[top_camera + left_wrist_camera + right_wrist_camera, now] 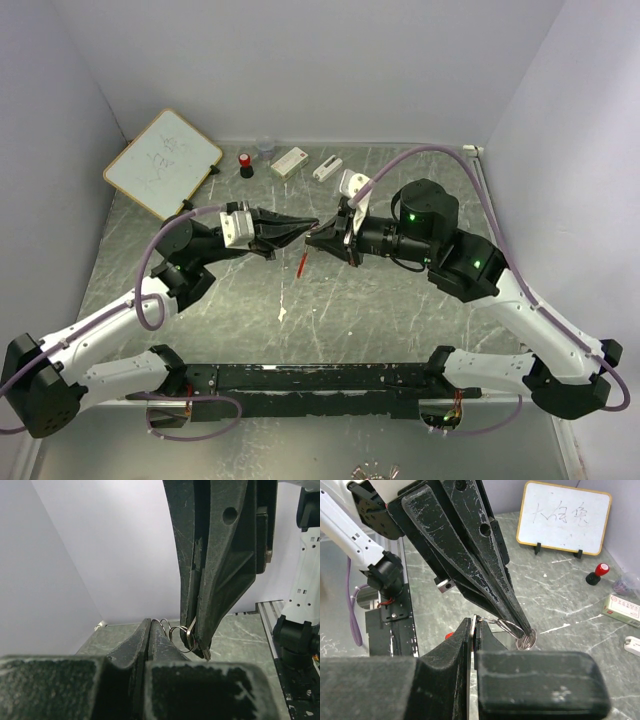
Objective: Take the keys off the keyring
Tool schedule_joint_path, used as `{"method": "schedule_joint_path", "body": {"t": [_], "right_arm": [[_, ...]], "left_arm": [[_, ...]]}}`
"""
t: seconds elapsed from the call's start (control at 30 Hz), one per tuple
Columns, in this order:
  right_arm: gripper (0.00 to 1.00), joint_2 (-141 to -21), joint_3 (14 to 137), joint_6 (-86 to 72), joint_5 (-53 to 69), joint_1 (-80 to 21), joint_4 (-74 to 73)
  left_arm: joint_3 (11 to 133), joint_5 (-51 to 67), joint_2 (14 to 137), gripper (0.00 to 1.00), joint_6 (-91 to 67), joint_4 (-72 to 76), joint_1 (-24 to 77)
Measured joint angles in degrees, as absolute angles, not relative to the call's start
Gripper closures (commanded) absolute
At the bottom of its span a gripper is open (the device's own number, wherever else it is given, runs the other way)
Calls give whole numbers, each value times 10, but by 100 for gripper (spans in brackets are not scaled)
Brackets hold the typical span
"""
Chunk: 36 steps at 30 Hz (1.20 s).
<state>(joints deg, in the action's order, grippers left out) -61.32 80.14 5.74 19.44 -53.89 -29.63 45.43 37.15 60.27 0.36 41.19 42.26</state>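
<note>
My two grippers meet tip to tip above the middle of the table. The left gripper [308, 226] [150, 625] is shut on the thin wire loops of the keyring [186, 634]; in the right wrist view its tips [524, 629] pinch a silvery ring [527, 641]. The right gripper [318, 238] [475, 625] is shut on a thin flat metal piece, seemingly a key, joined to those loops; in the left wrist view it [200, 647] comes down from above. The red clip [301, 262] [449, 635] dangles below the tips.
At the back stand a whiteboard [163, 162], a red-capped black bottle [245, 165], a clear cup [265, 147] and two white boxes [289, 161] [327, 168]. A black rail [310, 380] runs along the front. Small metal pieces [375, 470] lie beyond the near edge.
</note>
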Motion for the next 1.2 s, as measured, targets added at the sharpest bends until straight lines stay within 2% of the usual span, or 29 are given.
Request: {"method": "schedule_joint_path", "body": {"t": [0.5,0.9,1.2], "right_arm": [[100,-593,758,39,145,-544,-258],[100,-617,720,30,94,-549,-303],[100,-604,736,30,91,-549,-317]], "left_arm": [[461,331,577,93,25,357,421],[462,305,570,93,12,409,418],[460,260,546,72,32,365,402]]}}
